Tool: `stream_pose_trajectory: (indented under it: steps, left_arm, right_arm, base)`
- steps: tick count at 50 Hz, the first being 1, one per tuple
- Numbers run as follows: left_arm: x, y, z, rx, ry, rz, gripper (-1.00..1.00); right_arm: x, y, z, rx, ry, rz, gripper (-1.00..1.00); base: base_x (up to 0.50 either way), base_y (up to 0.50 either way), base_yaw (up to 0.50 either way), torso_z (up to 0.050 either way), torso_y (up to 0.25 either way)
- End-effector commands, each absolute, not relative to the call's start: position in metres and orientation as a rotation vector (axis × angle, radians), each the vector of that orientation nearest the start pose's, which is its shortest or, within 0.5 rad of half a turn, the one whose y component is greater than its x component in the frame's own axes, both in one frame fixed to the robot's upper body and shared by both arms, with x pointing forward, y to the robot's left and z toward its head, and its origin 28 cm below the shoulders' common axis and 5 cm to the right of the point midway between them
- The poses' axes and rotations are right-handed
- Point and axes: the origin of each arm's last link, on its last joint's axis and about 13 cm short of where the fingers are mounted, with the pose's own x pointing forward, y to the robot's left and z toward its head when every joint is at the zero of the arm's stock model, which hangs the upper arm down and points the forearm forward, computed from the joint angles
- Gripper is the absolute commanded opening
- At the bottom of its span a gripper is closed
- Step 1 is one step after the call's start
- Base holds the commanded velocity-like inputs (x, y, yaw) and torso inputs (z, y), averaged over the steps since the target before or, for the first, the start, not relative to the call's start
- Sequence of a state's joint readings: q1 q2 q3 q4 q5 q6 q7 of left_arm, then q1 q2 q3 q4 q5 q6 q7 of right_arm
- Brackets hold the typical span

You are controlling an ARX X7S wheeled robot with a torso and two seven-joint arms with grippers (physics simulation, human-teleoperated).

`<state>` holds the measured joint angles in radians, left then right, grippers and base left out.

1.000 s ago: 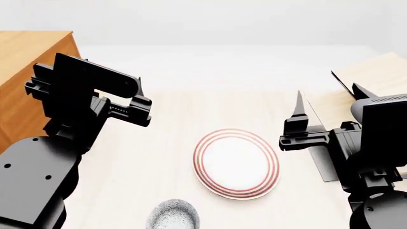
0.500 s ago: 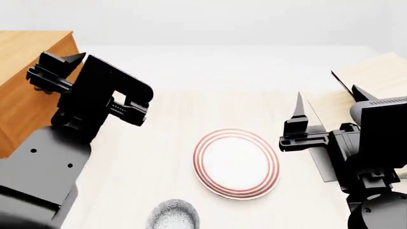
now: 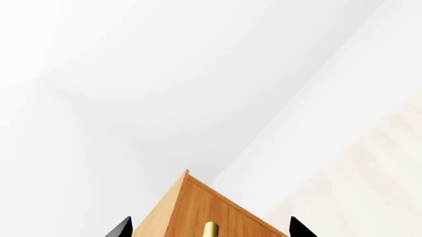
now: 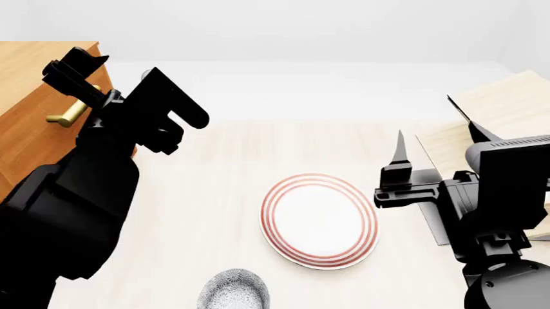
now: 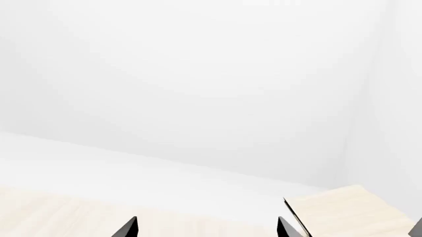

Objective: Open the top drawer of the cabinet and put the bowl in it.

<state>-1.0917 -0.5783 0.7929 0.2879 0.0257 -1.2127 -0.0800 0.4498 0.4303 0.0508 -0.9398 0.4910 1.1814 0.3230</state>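
The cabinet (image 4: 35, 109) stands at the left edge of the worktop (image 4: 206, 193), its orange-brown front turned toward the worktop's middle. A brass bar handle (image 4: 67, 114) juts from that front, and the left gripper (image 4: 116, 77) is raised right beside it, its black fingers (image 4: 76, 69) spread apart with nothing between them (one finger reaches over the cabinet's face above the handle, the other stands out toward the worktop). In the left wrist view the cabinet's upper corner and the tip of the handle sit between the two dark fingertips. Whether the top drawer is pulled out at all cannot be told from these views.

The bowl (image 4: 234, 291), white with dense blue-grey speckles, rests at the near edge of the worktop, partly cut off by the frame, just beside the white plate (image 4: 320, 220) with red rings that lies in the middle. The right gripper (image 4: 434, 138) hovers near the right edge, its fingers open and empty, in front of the pale wooden rack (image 4: 503, 103).
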Motion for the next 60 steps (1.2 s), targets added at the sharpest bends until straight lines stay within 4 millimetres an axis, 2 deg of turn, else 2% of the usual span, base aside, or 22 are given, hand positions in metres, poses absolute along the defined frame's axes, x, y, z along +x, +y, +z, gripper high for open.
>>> stream_pose_trajectory:
  steps: [1,18,29,60]
  left_arm:
    - [0.33,0.258,0.257,1.022,0.055,0.199,1.0]
    - [0.355,0.259,0.252,1.123,0.152,0.275,1.0]
    - [0.364,0.258,0.245,1.168,0.211,0.292,1.0]
    - [0.398,0.268,0.223,1.17,0.315,0.333,1.0]
  right_arm:
    - [0.204,-0.141,0.207,-0.191,-0.177,-0.049,1.0]
    - [0.207,-0.142,0.206,-0.184,-0.176,-0.051,1.0]
    - [0.207,-0.142,0.206,-0.181,-0.177,-0.052,1.0]
    - [0.207,-0.144,0.2,-0.171,-0.164,-0.052,1.0]
  base:
    - [0.0,0.0,0.0,0.0,0.0]
    - [0.0,0.0,0.0,0.0,0.0]
    - [0.0,0.0,0.0,0.0,0.0]
    - [0.0,0.0,0.0,0.0,0.0]
